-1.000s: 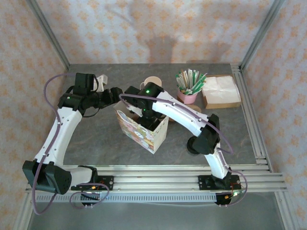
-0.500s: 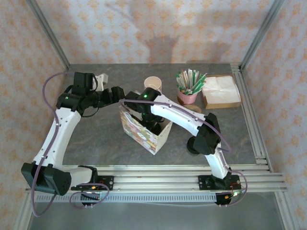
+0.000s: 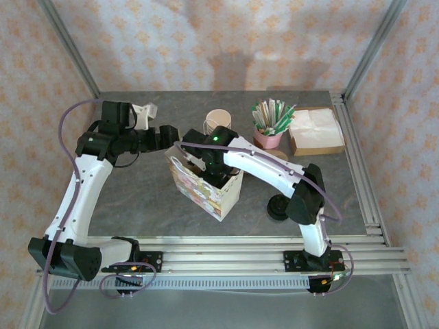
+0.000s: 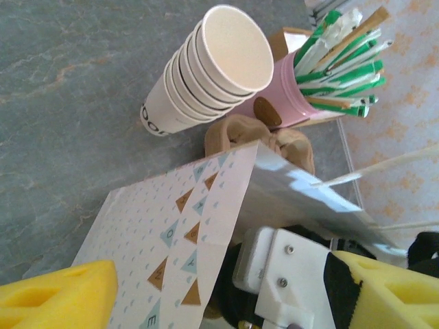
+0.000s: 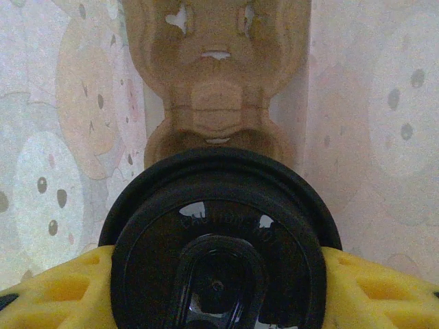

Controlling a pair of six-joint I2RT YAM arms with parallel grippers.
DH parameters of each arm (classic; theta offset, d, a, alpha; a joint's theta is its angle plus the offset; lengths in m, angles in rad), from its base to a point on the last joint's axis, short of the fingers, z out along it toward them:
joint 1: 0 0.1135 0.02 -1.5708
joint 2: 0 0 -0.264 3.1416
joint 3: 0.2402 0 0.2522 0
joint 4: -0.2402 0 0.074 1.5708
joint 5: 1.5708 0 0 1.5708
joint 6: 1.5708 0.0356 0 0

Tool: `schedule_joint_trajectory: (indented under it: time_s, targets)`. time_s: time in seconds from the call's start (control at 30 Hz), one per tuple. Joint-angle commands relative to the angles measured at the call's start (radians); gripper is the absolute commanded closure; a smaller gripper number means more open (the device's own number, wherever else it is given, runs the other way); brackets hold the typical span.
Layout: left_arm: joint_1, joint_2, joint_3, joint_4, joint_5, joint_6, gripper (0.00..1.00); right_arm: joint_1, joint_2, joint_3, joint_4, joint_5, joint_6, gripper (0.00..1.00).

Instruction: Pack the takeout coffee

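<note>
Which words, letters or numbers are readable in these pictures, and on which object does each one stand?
"A", "O", "Y", "N", "E": single letters, as far as legible, on the pennant pattern of the paper bag; no whole word can be read.
Black print on the cup stack: cut off, unreadable.
Raised lettering on the takeout coffee lid: blurred, unreadable.
Print on the green sticks: too small.

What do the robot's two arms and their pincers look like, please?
Both the left arm and the right arm have white curved links and black joints, each trailing a purple cable. The right arm carries a small green light. The left pincer and right pincer have yellow foam-like fingers with moulded hollows.
</note>
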Motion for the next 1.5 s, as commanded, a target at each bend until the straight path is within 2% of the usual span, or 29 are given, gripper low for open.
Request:
schedule_joint_trajectory:
  time_s: [0.0, 0.23, 0.43, 0.9, 1.47]
  targets:
    - [-0.007, 0.02, 0.041, -0.068, 0.035, 0.07, 0.22, 0.0, -0.035, -0.006, 0.001, 0.021, 0.011, 0.6]
    - [-0.007, 0.043, 0.026, -0.109, 0.048, 0.144, 0.26, 0.0, -0.047, -0.037, 0.008, 0.013, 0.012, 0.6]
    - [-0.007, 0.068, 0.015, -0.141, -0.024, 0.178, 0.27, -0.001, -0.062, -0.086, 0.042, 0.004, 0.021, 0.6]
    - [-0.012, 0.109, 0.015, -0.16, -0.11, 0.19, 0.29, 0.0, -0.094, -0.197, 0.136, -0.033, 0.047, 0.61]
    - [-0.02, 0.11, 0.021, -0.163, -0.117, 0.189, 0.3, 0.0, -0.097, -0.306, 0.18, -0.041, 0.057, 0.62]
